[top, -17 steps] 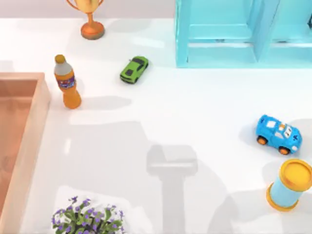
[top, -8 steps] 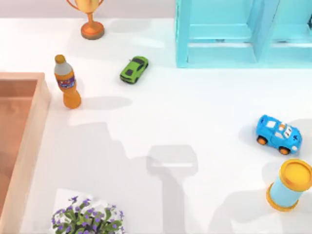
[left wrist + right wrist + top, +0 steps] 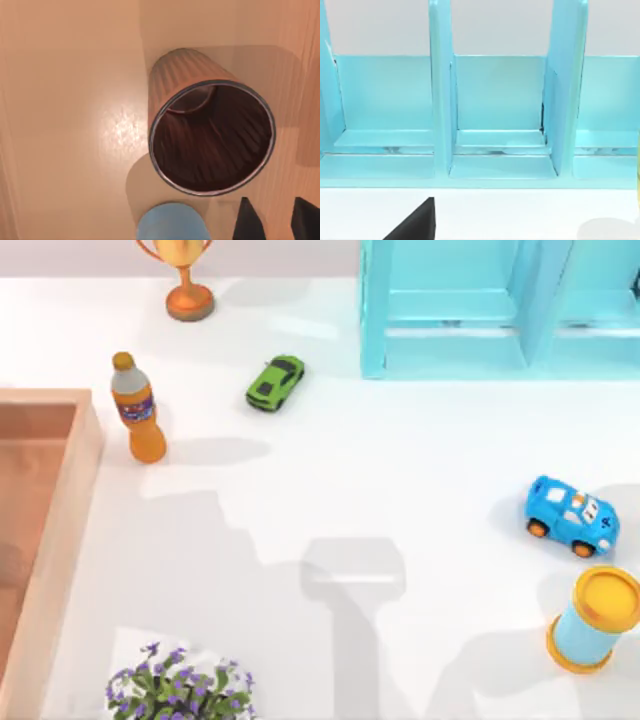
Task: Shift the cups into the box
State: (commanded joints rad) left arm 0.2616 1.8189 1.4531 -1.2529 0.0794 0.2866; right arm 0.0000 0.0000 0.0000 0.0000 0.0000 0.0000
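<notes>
Both cups — brown cup (image 3: 210, 135), blue cup (image 3: 172, 222) — sit in the box (image 3: 60, 530); our left gripper (image 3: 275, 222) looks open and empty — shadows have barely shifted, looks done.

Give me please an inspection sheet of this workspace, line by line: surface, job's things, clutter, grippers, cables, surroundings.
Surface: white table, with shadows of the arms on it.
Job's things: wooden box at the table's left edge; the left wrist view shows the reddish-brown ribbed cup upright on its floor, mouth open, and a light blue cup beside it.
Clutter: orange drink bottle, green toy car, blue toy car, blue cylinder with yellow ends, trophy, flowering plant.
Grippers: left gripper over the box, near the cups, holding nothing; right gripper facing the shelf.
Cables: nothing seen.
Surroundings: turquoise shelf unit at the table's far side.
</notes>
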